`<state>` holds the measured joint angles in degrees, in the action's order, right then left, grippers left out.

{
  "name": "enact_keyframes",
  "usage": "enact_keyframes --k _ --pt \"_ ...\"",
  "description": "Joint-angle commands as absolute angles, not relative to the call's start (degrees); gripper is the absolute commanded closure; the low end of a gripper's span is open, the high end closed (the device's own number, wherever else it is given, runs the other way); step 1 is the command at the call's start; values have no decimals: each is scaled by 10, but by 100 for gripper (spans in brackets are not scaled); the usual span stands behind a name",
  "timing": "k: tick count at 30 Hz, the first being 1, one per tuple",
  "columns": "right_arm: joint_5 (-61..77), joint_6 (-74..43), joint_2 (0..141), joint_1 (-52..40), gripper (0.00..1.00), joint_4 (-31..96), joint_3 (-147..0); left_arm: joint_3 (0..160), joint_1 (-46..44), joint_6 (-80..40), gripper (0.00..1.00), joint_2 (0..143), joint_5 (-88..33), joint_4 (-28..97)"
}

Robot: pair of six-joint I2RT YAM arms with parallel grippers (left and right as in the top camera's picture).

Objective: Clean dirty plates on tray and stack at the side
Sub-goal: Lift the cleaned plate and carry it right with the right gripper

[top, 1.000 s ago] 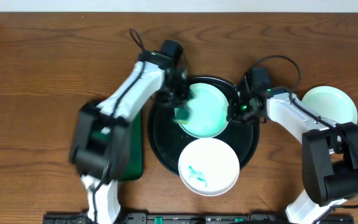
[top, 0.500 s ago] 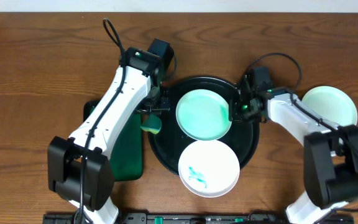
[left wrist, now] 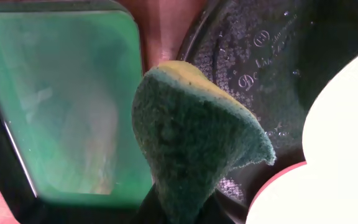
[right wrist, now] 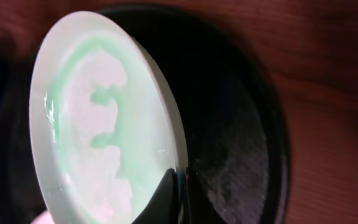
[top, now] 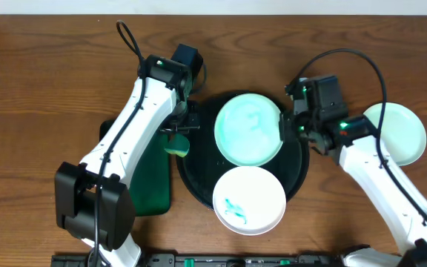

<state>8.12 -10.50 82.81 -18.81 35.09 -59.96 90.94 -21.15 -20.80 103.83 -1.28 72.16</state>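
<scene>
The black round tray [top: 296,176] holds a white plate [top: 249,198] with a teal smear at its front. My right gripper [top: 286,127] is shut on the right rim of a mint green plate [top: 248,128] and holds it lifted and tilted over the tray; the right wrist view shows the plate [right wrist: 98,118] on edge with the fingers [right wrist: 166,193] pinching its rim. A second mint plate [top: 405,132] lies on the table at the right. My left gripper [top: 178,130] is shut on a green and yellow sponge [top: 177,144], which shows large in the left wrist view [left wrist: 191,143], at the tray's left edge.
A small rectangular dark green tray [top: 151,174] lies left of the black tray, under my left arm; it also shows in the left wrist view [left wrist: 61,106]. Cables loop above both arms. Brown wooden table all around.
My right gripper has lifted and tilted the mint plate off the tray. My left gripper pulled the sponge off that plate to the tray's left edge.
</scene>
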Motion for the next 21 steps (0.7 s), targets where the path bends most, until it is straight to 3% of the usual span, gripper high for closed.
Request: enact_keyframes --k 1,21 --pt "-32 -76 806 -224 99 367 -602 912 -209 -211 92 1041 -4 724" --pt "-366 -6 748 -336 99 413 -629 911 -209 -211 93 1042 -4 715"
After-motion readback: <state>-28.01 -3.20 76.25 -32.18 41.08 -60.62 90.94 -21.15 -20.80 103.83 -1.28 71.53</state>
